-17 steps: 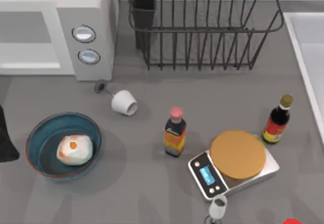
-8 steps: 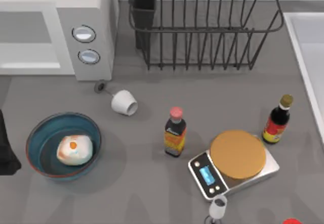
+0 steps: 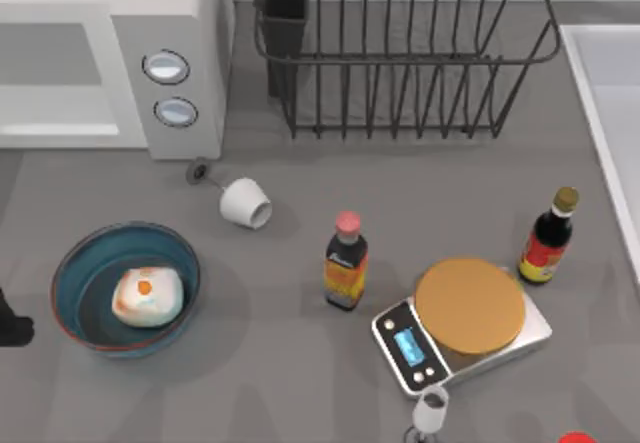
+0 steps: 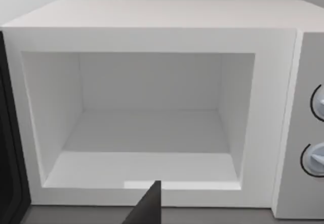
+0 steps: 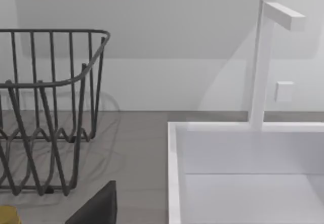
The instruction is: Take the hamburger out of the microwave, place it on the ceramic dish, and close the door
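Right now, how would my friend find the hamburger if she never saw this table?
Start at the big white microwave at the table's far left. In front of it sits a wide blue bowl, and the hamburger lies inside. It is a small pale cream lump with orange patches, unlike the flat tan disc on the scale.

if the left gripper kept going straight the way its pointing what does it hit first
Probably nothing at first: the left gripper faces the microwave with its cavity open and bare, so it would likely enter and meet the back wall. Depth is hard to judge.

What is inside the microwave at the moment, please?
The microwave cavity is bare white, door open. The hamburger lies in the ceramic dish.
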You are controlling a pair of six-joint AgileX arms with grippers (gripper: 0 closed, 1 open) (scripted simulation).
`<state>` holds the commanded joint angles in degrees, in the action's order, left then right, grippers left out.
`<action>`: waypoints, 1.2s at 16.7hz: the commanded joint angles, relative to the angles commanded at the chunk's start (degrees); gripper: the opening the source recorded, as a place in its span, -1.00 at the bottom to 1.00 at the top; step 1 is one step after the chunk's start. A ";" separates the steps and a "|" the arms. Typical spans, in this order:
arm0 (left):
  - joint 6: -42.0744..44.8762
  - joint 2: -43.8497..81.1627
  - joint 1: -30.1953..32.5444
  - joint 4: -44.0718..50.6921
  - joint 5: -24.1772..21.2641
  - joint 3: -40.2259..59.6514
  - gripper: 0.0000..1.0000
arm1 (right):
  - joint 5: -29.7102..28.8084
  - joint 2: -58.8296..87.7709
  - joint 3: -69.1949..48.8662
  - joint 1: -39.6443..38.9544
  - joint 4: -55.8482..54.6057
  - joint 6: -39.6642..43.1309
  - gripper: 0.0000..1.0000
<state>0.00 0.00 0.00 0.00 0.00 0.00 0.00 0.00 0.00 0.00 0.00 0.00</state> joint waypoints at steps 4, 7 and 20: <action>0.00 0.00 0.00 0.00 0.00 0.00 -0.51 | 0.00 0.00 0.00 0.00 0.00 0.00 1.00; 0.00 0.00 0.00 0.00 0.00 0.00 -0.96 | 0.00 0.00 0.00 0.00 0.00 0.00 1.00; -0.01 0.34 4.33 2.38 4.32 2.71 -1.00 | 0.00 0.00 0.00 0.00 0.00 0.00 1.00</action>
<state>-0.01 0.34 4.33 2.38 4.33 2.71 0.00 0.00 0.00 0.00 0.00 0.00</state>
